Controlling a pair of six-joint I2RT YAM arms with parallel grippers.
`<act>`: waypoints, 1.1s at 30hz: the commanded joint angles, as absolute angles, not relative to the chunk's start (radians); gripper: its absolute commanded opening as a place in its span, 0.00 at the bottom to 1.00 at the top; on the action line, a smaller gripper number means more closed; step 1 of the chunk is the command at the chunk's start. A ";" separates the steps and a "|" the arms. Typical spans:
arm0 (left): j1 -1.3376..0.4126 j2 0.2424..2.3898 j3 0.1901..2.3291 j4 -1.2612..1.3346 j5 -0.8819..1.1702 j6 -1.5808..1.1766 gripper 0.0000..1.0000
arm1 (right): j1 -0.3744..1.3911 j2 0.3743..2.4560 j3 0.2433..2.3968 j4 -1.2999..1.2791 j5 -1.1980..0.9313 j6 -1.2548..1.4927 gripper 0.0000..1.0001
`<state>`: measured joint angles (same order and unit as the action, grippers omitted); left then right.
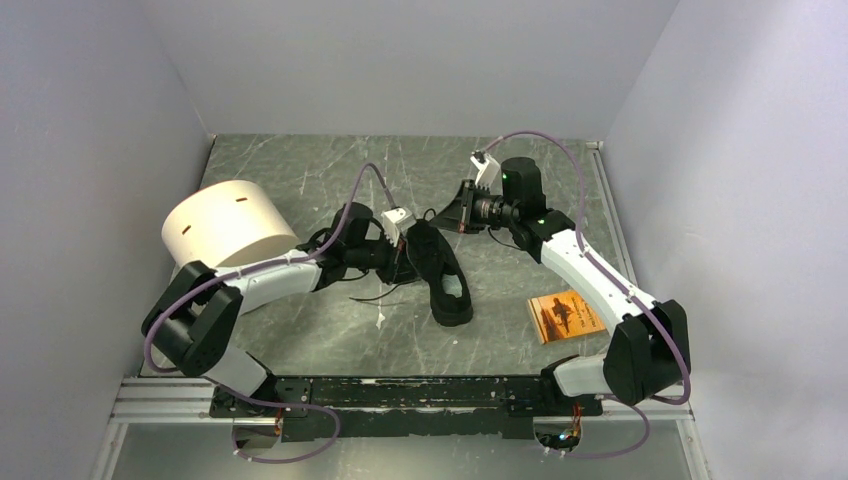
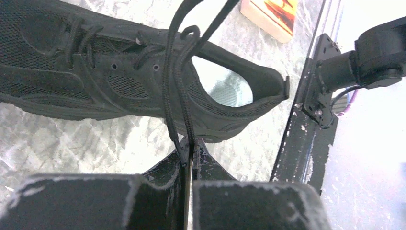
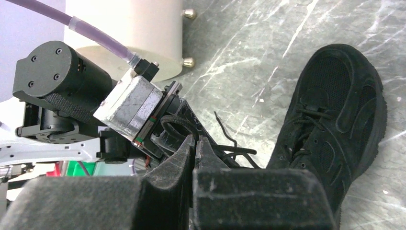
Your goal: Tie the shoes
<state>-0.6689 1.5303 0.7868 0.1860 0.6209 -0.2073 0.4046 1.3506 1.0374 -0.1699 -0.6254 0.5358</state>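
Item 1, closest to my lens: left gripper, jaws pinched together on the black laces. The strands run from the tips up past the eyelets and out of the top of the wrist view.

Item 2, far left: cream drum, standing on the table, apart from the work.

Item 3, centre: sneaker, all black, lying between my two arms with the heel toward the bases and the pale insole showing. No knot that I can see.

Item 4, just beyond the toe: right gripper, jaws closed. Loose lace lies near its tips, but I cannot tell whether it grips any.

Item 5, right: orange booklet, flat, near the right arm.

Handling note: I judge the step to be drawing lace out for the knot. I would pull slowly and low along the lace's own line so the shoe neither lifts nor skids, and confirm the right side's hold before crossing strands
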 commanded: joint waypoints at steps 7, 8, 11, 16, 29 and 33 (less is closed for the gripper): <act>-0.670 1.555 0.943 0.100 0.708 -0.243 0.05 | 0.396 1.355 1.018 -0.051 -0.794 0.641 0.00; -0.670 1.569 0.967 0.096 0.717 -0.257 0.05 | 0.394 1.361 1.027 -0.057 -0.799 0.647 0.00; -0.673 1.566 0.977 0.156 0.698 -0.279 0.05 | 0.394 1.369 1.010 0.018 -0.806 0.701 0.00; -0.673 1.589 0.997 0.182 0.661 -0.205 0.08 | 0.382 1.410 0.977 0.170 -0.840 0.826 0.00; -0.673 1.605 0.921 0.429 0.603 -0.297 0.26 | 0.339 1.436 1.036 0.005 -0.845 0.732 0.00; -0.672 1.624 0.924 0.456 0.603 -0.318 0.28 | 0.338 1.440 1.033 0.005 -0.850 0.730 0.00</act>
